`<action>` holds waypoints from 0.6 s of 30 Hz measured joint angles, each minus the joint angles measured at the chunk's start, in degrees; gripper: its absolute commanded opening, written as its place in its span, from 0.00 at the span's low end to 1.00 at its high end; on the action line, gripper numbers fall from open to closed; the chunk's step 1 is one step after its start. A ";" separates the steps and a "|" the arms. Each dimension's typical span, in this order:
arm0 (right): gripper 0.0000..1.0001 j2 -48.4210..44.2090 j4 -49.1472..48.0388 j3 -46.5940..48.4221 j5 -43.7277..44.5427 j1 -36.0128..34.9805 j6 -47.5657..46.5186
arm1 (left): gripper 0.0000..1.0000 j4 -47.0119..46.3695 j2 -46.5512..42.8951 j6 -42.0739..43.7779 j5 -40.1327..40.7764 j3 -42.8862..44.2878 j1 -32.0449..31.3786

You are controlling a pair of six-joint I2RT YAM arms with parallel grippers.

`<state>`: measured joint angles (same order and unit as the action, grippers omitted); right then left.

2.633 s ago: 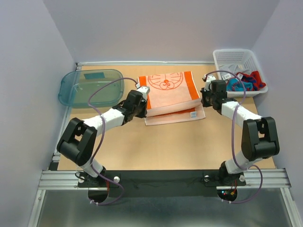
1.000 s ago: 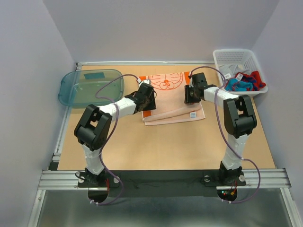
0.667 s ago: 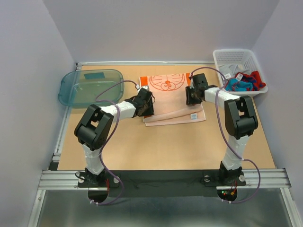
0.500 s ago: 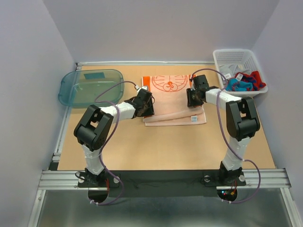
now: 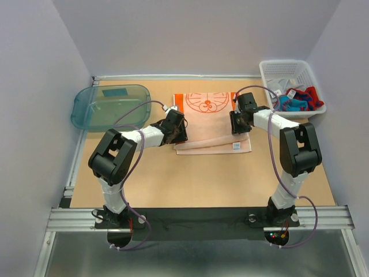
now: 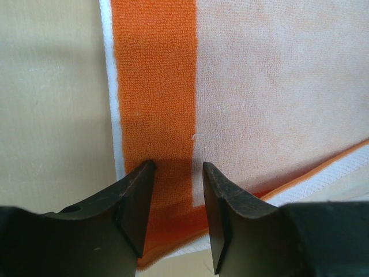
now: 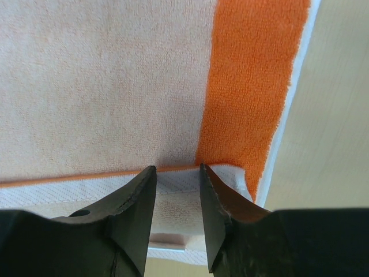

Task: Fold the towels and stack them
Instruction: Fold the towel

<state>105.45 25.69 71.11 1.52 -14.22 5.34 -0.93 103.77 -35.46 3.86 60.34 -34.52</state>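
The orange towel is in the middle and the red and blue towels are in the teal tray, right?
No. The orange towel is in the middle, but the red and blue towels are in the white basket; the top view shows it.

We see the orange towel as matt terry cloth with a fine looped nap, its white hem a flatter weave. The surface looks smooth, matt and wood-toned. The fingers are matt black plastic. Far left, the tray is glossy translucent plastic; far right, the basket is white plastic mesh.
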 measured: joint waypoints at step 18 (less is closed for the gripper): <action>0.42 -4.04 4.24 -3.85 0.70 0.00 0.55 | 0.51 0.35 -1.16 -1.03 0.09 -1.27 -0.26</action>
<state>101.41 29.93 67.26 2.22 -14.22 5.89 -0.58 102.61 -36.49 3.95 59.07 -34.79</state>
